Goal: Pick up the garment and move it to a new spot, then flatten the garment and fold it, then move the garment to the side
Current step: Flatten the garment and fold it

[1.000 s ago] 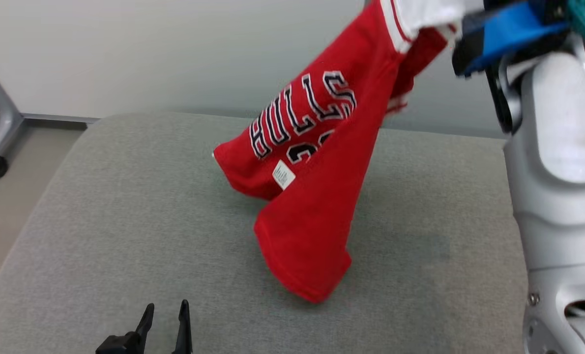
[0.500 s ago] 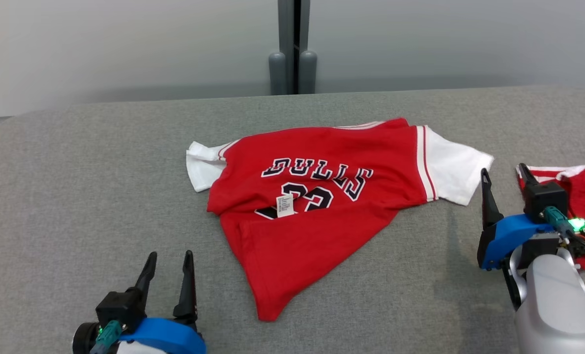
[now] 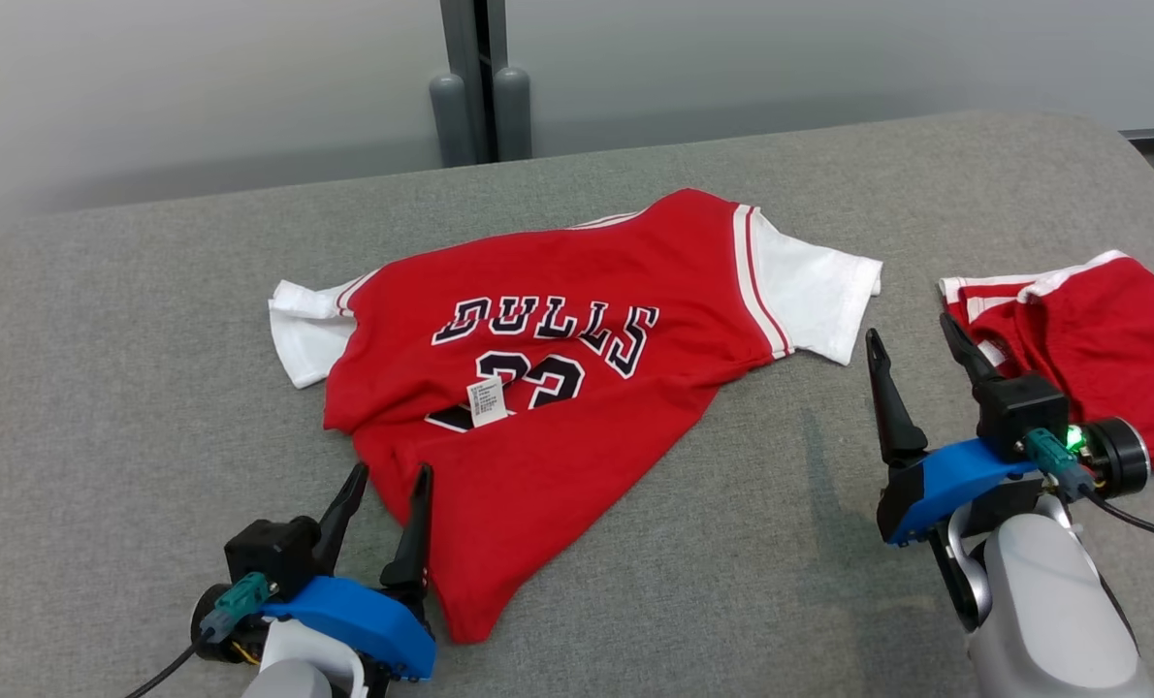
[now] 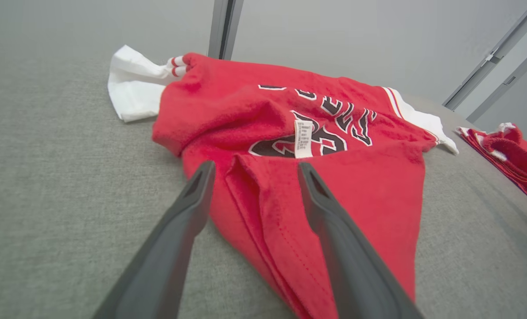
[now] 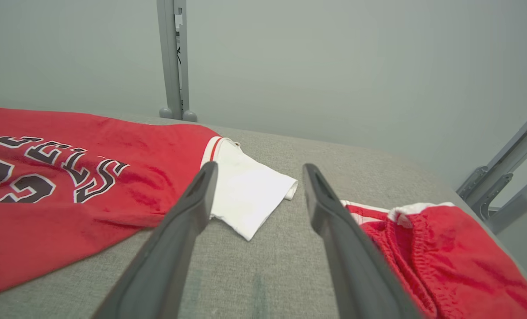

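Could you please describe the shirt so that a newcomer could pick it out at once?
On the grey padded surface, look to the middle. The red shirt lies there, its hem partly folded over. Unlike the bunched red shorts to the right, it has white sleeves and dark lettering.

From the L wrist cam I see my left gripper (image 4: 255, 166) w/ jaws spread wide, low over the grey pad (image 4: 46, 186). The red jersey (image 4: 219, 110) lies rumpled ahead, a folded hem edge btwn the fingers. White care tag (image 4: 303, 138) sits on the black number, white sleeve (image 4: 133, 88) far L, red shorts (image 4: 511, 155) apart at R.
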Robot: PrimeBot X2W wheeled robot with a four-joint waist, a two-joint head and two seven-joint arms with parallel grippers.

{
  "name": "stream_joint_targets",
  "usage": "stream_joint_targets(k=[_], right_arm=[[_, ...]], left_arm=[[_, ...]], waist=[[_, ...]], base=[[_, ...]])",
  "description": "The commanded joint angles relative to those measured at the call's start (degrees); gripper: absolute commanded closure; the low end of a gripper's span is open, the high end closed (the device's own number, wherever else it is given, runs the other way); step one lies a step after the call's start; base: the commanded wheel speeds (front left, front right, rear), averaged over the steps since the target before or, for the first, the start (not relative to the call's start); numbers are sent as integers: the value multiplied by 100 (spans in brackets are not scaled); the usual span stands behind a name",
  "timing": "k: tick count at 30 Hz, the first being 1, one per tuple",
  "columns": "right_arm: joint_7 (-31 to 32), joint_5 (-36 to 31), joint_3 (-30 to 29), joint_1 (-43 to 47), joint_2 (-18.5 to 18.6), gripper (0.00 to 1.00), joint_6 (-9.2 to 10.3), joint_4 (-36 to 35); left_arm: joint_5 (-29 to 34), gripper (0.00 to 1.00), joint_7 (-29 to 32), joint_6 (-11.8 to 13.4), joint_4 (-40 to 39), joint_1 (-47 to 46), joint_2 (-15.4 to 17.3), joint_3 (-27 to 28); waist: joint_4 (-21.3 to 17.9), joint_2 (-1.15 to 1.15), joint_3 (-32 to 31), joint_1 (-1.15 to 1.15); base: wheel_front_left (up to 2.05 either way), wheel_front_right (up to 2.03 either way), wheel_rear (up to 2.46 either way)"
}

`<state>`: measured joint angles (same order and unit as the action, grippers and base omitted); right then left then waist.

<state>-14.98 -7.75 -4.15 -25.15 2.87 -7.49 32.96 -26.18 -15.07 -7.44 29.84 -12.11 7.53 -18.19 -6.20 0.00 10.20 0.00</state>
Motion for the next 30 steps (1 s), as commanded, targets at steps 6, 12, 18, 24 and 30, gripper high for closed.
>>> stream_joint_targets(k=[6,12,18,24,30], right_arm=[[-29,240,264,142,10,0,-1,-182],[-30,341,394,150,9,0,-1,-229],[-30,425,431,141,8,0,-1,-273],[-30,472,408,114,8,0,-1,-298],[-30,549,255,156,9,0,-1,-301]], left_arm=[[-389,0,-14,-7,329,-455,292,-417],[-633,0,-14,-7,612,-656,435,-655],[-713,0,-13,-7,666,-756,485,-934],[-638,100,-14,-8,588,-827,553,-1043],[-229,100,-14,-8,-65,-668,542,-988]], waist=[[-132,0,117,0],[-189,0,167,0],[-195,0,199,0],[-162,0,209,0],[-119,0,56,0]], base=[[0,0,0],[0,0,0],[0,0,0],[0,0,0],[0,0,0]])
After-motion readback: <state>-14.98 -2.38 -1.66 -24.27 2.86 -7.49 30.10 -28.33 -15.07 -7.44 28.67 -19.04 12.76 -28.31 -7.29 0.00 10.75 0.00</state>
